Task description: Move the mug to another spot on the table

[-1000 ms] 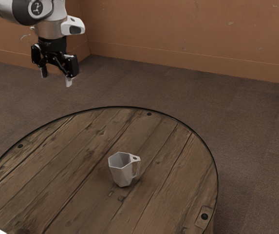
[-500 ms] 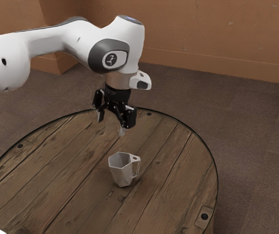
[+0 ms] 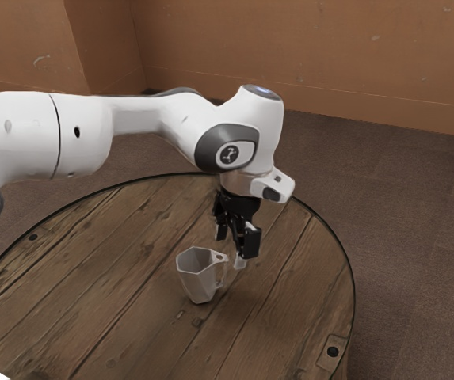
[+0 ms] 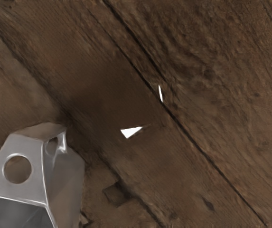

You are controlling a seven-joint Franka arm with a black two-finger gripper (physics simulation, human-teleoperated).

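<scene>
Weathered brown planks made up the round, dark-rimmed table [image 3: 92, 261], which stood on brown carpet [image 3: 401, 182] before tan walls [image 3: 330, 47], with the grey mug [image 3: 199, 277] upright near its middle and the tool [image 3: 233, 249] spread just above the mug's handle [image 3: 221, 257].

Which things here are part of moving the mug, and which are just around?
Job: pale grey faceted mug; black two-finger gripper, open, by the mug; round wooden plank table.
Just there: dark bolts on the table rim; brown carpet; tan wall.

exterior looks down across the table [image 3: 92, 261]; wrist close above, sharing mug [image 3: 199, 277]
</scene>
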